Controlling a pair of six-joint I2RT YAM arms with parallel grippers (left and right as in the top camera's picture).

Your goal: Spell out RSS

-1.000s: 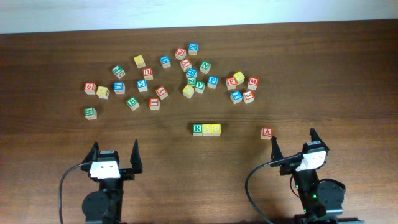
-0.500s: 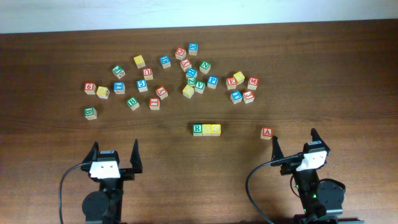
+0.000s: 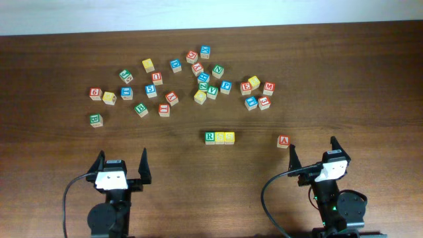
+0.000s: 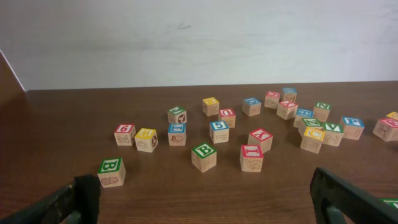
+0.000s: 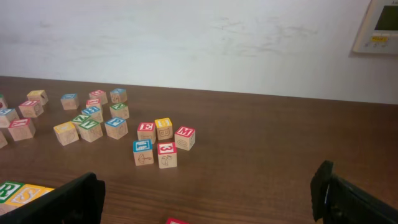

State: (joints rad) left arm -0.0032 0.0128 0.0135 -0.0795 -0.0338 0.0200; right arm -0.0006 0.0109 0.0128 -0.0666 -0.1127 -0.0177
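Observation:
Three blocks stand touching in a row at the table's middle: a green R block (image 3: 209, 137), then two yellow S blocks (image 3: 219, 137) (image 3: 229, 137). Part of the row shows at the lower left of the right wrist view (image 5: 18, 194). My left gripper (image 3: 121, 162) is open and empty at the near left edge; its fingers frame bare table in the left wrist view (image 4: 202, 198). My right gripper (image 3: 312, 151) is open and empty at the near right, also seen in its wrist view (image 5: 208, 193).
Several loose letter blocks lie scattered across the far half of the table. A red A block (image 3: 283, 141) sits alone just ahead of my right gripper. A green B block (image 3: 96, 119) sits nearest my left gripper, also in the left wrist view (image 4: 111, 172).

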